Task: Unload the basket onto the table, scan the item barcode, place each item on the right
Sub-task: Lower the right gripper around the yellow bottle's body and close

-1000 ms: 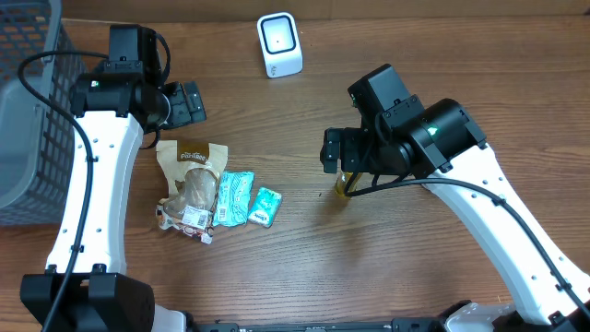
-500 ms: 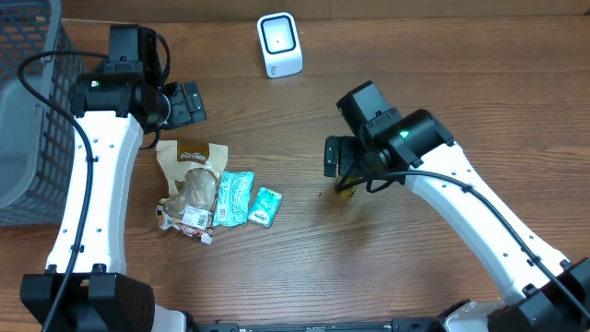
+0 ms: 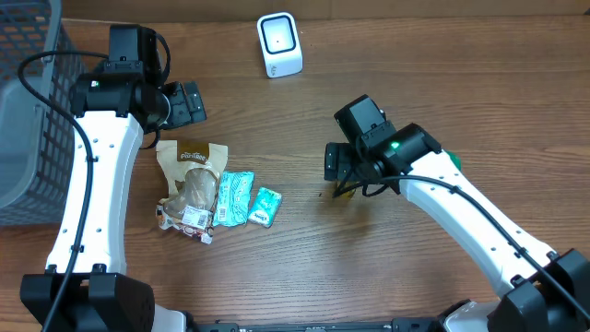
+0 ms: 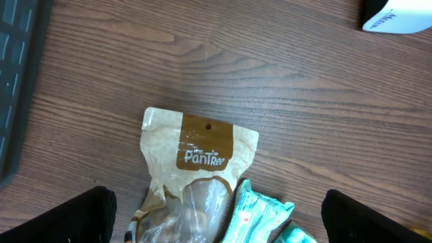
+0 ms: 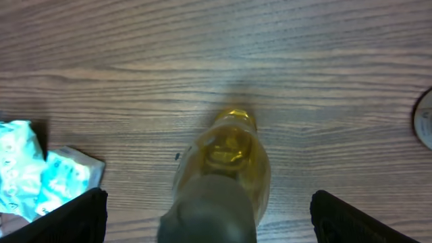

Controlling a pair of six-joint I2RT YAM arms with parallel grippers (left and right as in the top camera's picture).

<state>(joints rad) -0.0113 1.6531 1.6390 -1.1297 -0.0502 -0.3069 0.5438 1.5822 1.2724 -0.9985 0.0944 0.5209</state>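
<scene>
A small yellow bottle (image 5: 226,162) with a dark cap stands upright on the wooden table, seen from above in the right wrist view. My right gripper (image 5: 210,216) hangs over it, open, with a finger (image 5: 74,216) on each side and clear gaps to the bottle. From overhead the bottle (image 3: 343,191) peeks out under the right gripper (image 3: 339,168). The white barcode scanner (image 3: 278,44) stands at the table's back. My left gripper (image 3: 189,103) is open and empty, above a brown snack bag (image 4: 199,152).
Two teal packets (image 3: 235,198) (image 3: 265,207) lie right of the snack bag (image 3: 192,180). A grey wire basket (image 3: 28,111) stands at the far left. A round object (image 5: 425,125) shows at the right wrist view's right edge.
The right arm has moved lower over the bottle, and its fingers now straddle it. The left arm and the items on the table have not moved.
</scene>
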